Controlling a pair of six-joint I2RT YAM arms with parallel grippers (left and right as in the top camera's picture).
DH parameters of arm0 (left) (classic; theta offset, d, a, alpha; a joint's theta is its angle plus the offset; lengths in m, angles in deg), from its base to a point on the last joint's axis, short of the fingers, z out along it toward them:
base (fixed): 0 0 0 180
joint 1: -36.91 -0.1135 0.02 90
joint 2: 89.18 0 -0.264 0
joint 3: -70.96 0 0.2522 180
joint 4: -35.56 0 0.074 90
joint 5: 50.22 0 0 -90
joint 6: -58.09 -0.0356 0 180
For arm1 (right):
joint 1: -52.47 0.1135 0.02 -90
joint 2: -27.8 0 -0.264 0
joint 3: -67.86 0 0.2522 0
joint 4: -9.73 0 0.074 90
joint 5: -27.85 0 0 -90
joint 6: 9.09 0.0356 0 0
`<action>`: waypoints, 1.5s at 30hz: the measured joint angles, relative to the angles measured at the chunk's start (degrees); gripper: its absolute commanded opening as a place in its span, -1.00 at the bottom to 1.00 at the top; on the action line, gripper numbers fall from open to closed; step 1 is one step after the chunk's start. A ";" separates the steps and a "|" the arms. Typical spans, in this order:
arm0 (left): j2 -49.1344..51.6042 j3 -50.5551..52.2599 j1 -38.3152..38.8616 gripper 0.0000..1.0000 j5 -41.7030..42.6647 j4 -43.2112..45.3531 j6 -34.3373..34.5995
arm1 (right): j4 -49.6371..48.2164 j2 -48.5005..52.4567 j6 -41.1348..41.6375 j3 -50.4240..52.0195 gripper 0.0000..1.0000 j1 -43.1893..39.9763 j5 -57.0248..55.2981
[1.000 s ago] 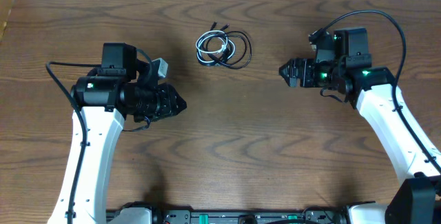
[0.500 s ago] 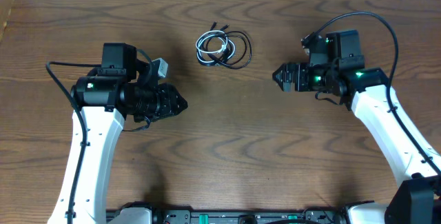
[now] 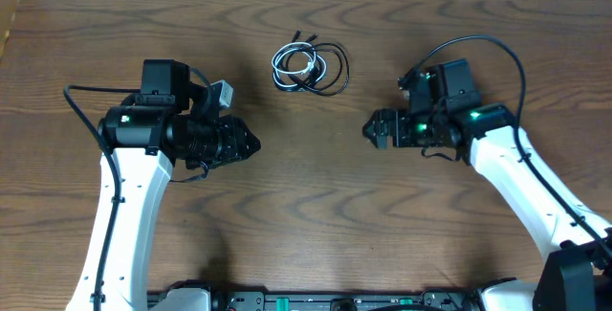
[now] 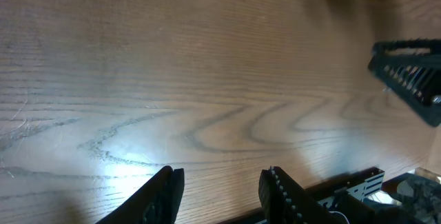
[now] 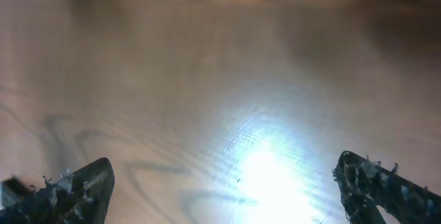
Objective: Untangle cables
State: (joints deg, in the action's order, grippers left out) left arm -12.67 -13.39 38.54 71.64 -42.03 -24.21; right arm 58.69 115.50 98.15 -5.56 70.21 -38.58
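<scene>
Wooden table [image 3: 316,215] bears the cables [image 3: 309,67], a likely light, limp tangle far-centre; I'd pinch an outer loop. My right gripper [image 3: 371,129] gapes wide, left gripper [image 3: 251,144] narrower, both empty.

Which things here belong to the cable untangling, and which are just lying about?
Job: cables; left hand and right hand, both open and empty.
Not the job: table; thick arm wire.
</scene>
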 measured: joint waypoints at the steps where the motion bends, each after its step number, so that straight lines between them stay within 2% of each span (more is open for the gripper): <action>1: 0.00 0.00 0.00 -0.16 0.00 0.00 0.00 | 0.17 0.00 0.17 0.04 0.98 0.59 0.15; 13: 0.00 0.00 0.00 -0.16 0.00 0.26 0.00 | 3.13 0.00 0.39 0.13 0.99 11.04 -2.29; 18: 0.00 0.00 0.00 -0.16 -0.02 1.46 0.00 | 2.64 0.00 0.39 0.15 0.99 12.24 -4.35; 24: 0.00 1.64 0.00 -0.16 -0.04 7.50 0.22 | 2.23 0.00 0.39 0.15 0.99 12.24 -5.42; 25: 0.00 1.99 0.00 -0.16 -0.07 8.26 0.46 | 2.10 0.00 0.39 0.15 0.93 12.24 -5.44; 26: 0.00 2.45 0.00 -0.16 -0.22 9.07 0.98 | 2.03 0.00 0.37 0.15 0.78 12.24 -5.49; 29: 0.26 3.50 0.04 -0.16 -0.94 11.04 2.84 | 1.99 0.00 0.28 0.17 0.03 12.24 -6.25; 30: 0.48 3.80 0.04 -0.16 -1.25 11.67 3.34 | 2.16 0.00 0.42 0.15 -0.35 12.24 -6.86; 31: 0.76 4.07 0.04 -0.16 -1.44 12.37 4.04 | 2.32 0.00 0.42 0.17 -0.86 12.24 -7.19; 32: 1.07 4.39 0.04 -0.16 -1.75 13.27 4.42 | 2.54 0.00 0.66 0.17 -0.98 12.24 -7.82; 38: 3.89 5.73 0.09 -0.16 -2.23 14.82 6.32 | 3.65 0.00 3.43 0.17 -0.93 12.24 -12.00; 40: 5.29 6.21 0.33 -0.16 -2.25 14.82 6.69 | 3.72 0.00 4.46 0.17 -0.63 12.24 -12.96; 45: 9.88 6.62 1.99 -0.08 -2.27 14.80 7.17 | 3.82 0.00 5.18 0.17 -0.33 12.24 -14.25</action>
State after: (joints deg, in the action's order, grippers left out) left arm -2.79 -6.77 40.52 69.37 -27.24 -17.04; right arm 62.52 115.50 103.33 -5.39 82.45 -52.83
